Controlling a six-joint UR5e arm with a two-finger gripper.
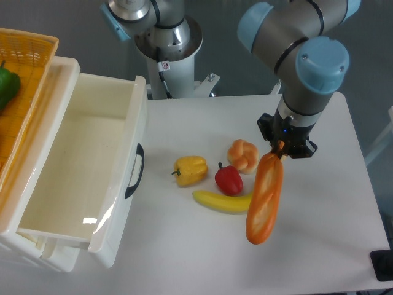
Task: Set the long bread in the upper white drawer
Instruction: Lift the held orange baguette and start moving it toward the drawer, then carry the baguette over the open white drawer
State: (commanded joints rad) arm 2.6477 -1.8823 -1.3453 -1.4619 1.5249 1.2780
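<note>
The claw (281, 147) is clamped on the top end of the long bread (265, 198), which hangs nearly upright, its long axis running from 12 o'clock down to 6 o'clock with the lower end tipped slightly toward 7 o'clock. The loaf is held above the white surface (331, 233), its lower part overlapping the right tip of the banana (222, 201). At 9 o'clock from the claw sit a knotted bun (243, 155), a red pepper (229, 179) and a yellow pepper (191, 170). Farther toward 9 o'clock stands the upper white drawer (80, 172), pulled open and holding nothing visible, its black handle (134, 171) facing the food. At its 10 o'clock a yellow wicker basket (24, 55) holds a green pepper (7, 86), both cut off by the frame's left edge. The claw's fingers are largely hidden behind the bread.
</note>
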